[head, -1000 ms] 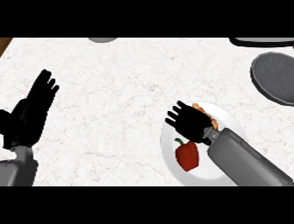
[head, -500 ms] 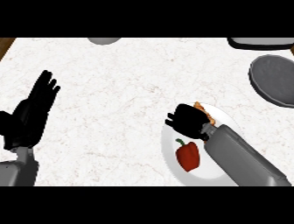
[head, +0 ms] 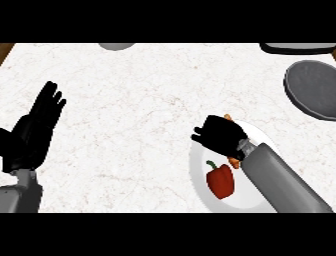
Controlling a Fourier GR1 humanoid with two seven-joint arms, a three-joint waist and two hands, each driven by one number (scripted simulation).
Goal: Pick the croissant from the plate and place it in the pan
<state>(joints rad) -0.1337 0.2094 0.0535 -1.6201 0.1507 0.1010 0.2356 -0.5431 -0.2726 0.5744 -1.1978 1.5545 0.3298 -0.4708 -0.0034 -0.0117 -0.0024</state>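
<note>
A white plate (head: 200, 172) lies at the lower right of the counter. My right hand (head: 219, 135) lies over its far part with fingers curled down onto the croissant (head: 229, 119), of which only small orange bits show beside the hand and wrist. A red bell pepper (head: 220, 181) lies on the plate just left of my forearm. The grey pan (head: 320, 90) sits at the far right, apart from the plate. My left hand (head: 36, 125) rests open at the left, fingers up.
A grey round object (head: 117, 46) shows at the counter's far edge, and a dark appliance (head: 298, 48) at the far right corner. Wooden floor borders the marble counter (head: 134, 100) on the left and right.
My right hand's fingers have curled down over the croissant on the plate. The view has shifted slightly. The left hand has barely moved.
</note>
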